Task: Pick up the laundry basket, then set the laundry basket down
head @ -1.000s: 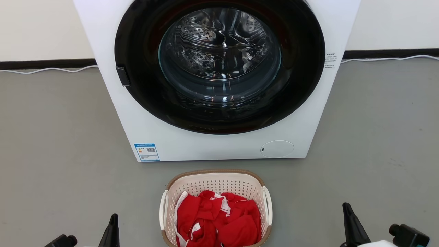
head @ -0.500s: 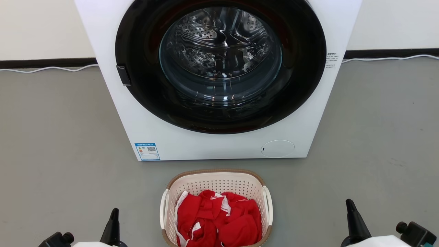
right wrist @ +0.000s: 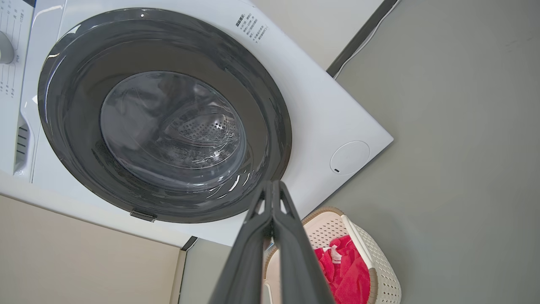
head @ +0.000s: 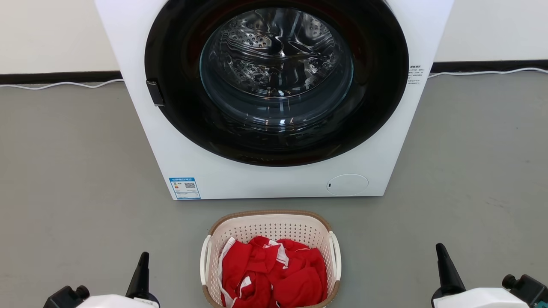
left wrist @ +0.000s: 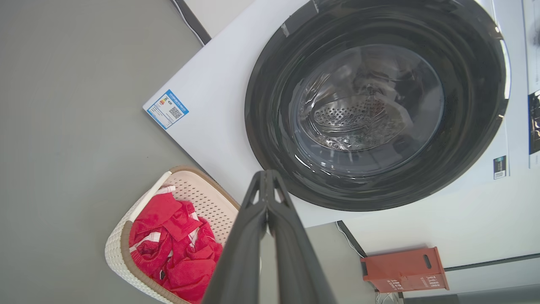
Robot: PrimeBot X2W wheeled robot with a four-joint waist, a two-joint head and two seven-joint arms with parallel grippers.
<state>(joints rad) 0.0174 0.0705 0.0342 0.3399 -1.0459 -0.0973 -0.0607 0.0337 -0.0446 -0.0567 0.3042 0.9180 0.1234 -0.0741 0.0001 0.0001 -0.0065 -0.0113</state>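
A smooth grey floor (head: 64,171) runs back to a pale wall (head: 43,34). A dark skirting strip (head: 55,78) and a thin white cable (head: 64,84) follow the joint between them. A white front-loading washing machine (head: 257,184) stands on this floor before the wall. Its round, dark-framed glass door (head: 276,81) is shut, and the steel drum shows through the glass. A blue energy label (head: 184,188) sits at the lower left corner of the machine's front and a round service flap (head: 347,185) at the lower right. The left wrist view also shows an orange-red box (left wrist: 403,270) on the floor by the wall, off to one side of the washer.

The laundry basket (head: 269,224) rests on the floor just in front of the washer, centred below the door. A narrow strip of bare floor lies between its brown rim and the machine's base. Red garments with white trim (head: 274,278) lie heaped inside it, below the rim.

The left gripper (head: 144,256) stands at the lower left of the head view and the right gripper (head: 439,247) at the lower right. Each has its jaws pressed together on nothing. Both are well apart from the basket's white side handles, with open floor between. Wide bare floor also stretches away on both sides of the washer.
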